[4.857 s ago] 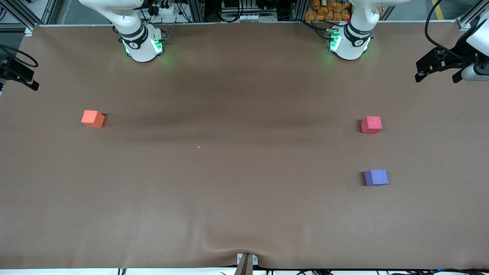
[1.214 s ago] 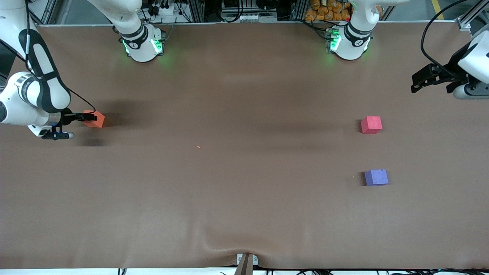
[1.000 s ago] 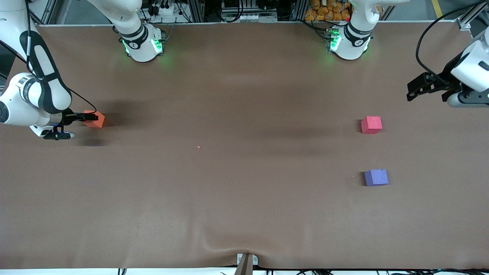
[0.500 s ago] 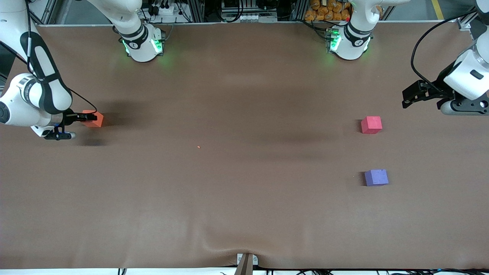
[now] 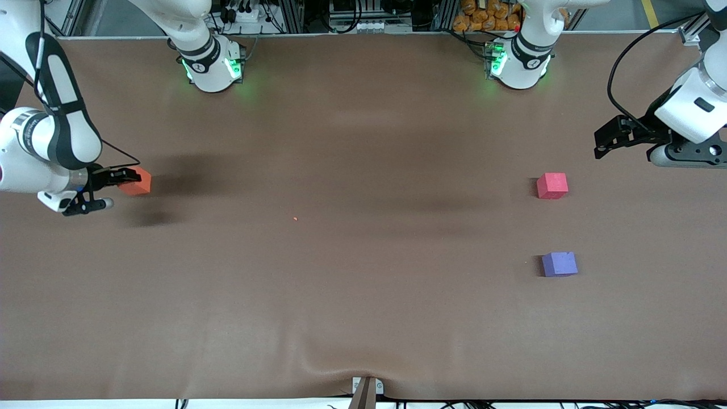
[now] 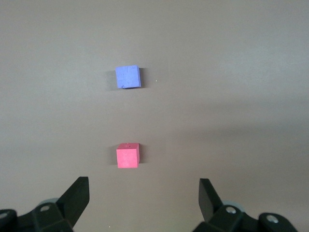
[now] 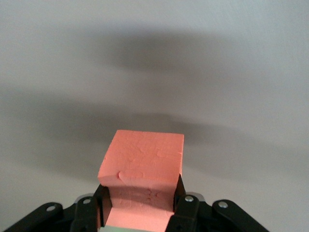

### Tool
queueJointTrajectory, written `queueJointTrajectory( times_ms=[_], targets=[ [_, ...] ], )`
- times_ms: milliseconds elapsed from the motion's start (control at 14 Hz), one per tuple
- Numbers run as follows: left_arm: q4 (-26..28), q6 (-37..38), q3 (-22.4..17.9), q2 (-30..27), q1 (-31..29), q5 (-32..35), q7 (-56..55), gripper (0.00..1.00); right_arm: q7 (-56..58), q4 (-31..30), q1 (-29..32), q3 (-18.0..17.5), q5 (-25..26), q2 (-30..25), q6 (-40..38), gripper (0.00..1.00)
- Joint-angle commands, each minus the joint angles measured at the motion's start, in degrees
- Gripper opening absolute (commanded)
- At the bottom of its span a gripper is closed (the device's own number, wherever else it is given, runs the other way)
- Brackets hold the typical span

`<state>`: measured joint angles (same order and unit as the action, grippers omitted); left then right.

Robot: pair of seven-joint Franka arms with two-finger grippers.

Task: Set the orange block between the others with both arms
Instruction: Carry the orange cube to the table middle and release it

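So far only the pickup is done: the right claw (image 5: 120,180) is clamped on the orange block (image 5: 138,182) at the right arm's end of the counter (image 5: 363,295); the left claw (image 5: 609,136) hangs wide open and empty near the red-pink block (image 5: 552,186); carrying it between that and the purple block (image 5: 559,264) remains.

Right arm (image 5: 54,108): reaches out to its own end of the table, forearm angled down, wrist bent so the gripper points mostly down. Right gripper (image 5: 128,180): fingers (image 7: 181,195) clamped on two opposite faces of the orange block (image 5: 137,182), which sticks out past the fingertips.

Left arm (image 5: 690,105): extended above its own end of the table, wrist tilted. Left gripper (image 5: 608,136): fingers (image 6: 77,195) spread wide, holding nothing.
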<state>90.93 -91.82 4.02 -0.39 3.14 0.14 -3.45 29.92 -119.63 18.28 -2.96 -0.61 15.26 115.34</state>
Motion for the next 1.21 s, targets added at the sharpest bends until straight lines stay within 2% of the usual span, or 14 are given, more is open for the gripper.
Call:
queueJointTrajectory(
  times_ms=[0,286,500,786,1143],
  targets=[
    [-0.3,0.5,0.5,-1.1,-0.6,-0.2,-0.5,1.00,1.1,6.1,-4.7,-4.8,-4.0,0.2,-3.3,0.14],
    [-0.2,0.8,0.5,-1.9,-0.8,-0.2,-0.5,1.00,0.8,14.4,-17.0,-5.0,-10.0,5.6,-2.8,0.14],
    [0.5,2.3,0.3,-3.0,-1.7,-0.1,-0.3,1.00,0.6,21.4,-23.9,-5.0,-11.0,10.3,-2.8,0.14],
    [0.3,3.8,0.3,-4.3,-1.8,-0.1,-0.4,1.00,-4.4,25.1,-30.9,-5.0,-13.4,12.2,-2.5,0.15],
    [0.3,4.4,0.5,-5.4,-1.8,-0.2,-0.3,1.00,-24.1,28.5,-42.8,-5.0,-13.3,12.5,-2.6,0.15]
  ],
)
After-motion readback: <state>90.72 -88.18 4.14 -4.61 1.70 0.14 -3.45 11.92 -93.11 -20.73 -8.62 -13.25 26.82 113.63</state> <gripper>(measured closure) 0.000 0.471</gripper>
